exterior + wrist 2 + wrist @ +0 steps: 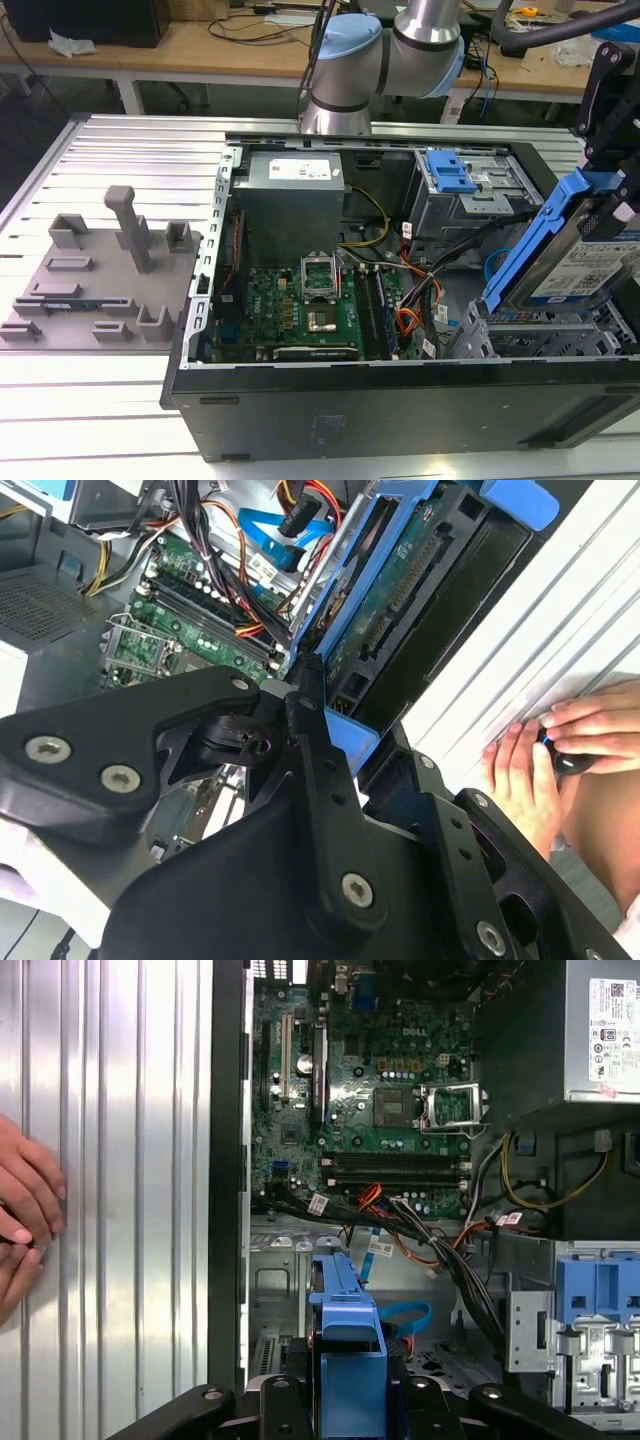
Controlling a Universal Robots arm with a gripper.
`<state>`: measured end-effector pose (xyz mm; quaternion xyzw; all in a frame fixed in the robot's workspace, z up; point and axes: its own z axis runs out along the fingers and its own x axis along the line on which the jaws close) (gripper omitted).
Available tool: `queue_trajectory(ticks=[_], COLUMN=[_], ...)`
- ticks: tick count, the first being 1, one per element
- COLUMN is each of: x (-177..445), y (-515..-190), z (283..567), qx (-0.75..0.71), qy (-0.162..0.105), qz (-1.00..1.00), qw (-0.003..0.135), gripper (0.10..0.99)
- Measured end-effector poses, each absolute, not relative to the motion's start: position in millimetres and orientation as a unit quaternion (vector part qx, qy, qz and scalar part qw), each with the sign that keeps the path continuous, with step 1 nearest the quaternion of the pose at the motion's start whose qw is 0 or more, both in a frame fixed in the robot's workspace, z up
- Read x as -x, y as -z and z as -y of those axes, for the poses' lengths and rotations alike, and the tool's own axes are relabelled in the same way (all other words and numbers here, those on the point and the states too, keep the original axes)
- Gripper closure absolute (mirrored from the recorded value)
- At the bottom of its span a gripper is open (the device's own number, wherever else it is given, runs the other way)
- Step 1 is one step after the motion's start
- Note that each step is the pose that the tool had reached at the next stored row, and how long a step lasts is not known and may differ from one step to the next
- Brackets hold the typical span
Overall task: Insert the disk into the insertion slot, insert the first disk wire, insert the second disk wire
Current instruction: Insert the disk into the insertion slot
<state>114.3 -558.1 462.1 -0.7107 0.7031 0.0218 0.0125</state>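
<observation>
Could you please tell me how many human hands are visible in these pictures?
2: one hand and the other hand, touching each other, over the ribbed metal table beside the computer case.

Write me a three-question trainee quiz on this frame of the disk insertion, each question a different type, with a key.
1. True or false: the disk already lies flat inside the insertion slot.
2. What is the pincer shut on?
A. the disk's blue carrier
B. an orange cable
C. the power supply
3. Fill in: in the first wrist view, a person's ___ rest on the ribbed metal table outside the case.

Key
1. False: it is tilted, held in the pincer.
2. A
3. hands
</observation>
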Motion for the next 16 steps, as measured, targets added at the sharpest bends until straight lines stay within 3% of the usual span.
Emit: queue_trajectory(ticks=[16], x=[-114.3], y=[-447.3], z=[558.4], qx=[0.711], qy=[-0.022], qz=[-0.703], qw=[0.012], gripper=[0.722])
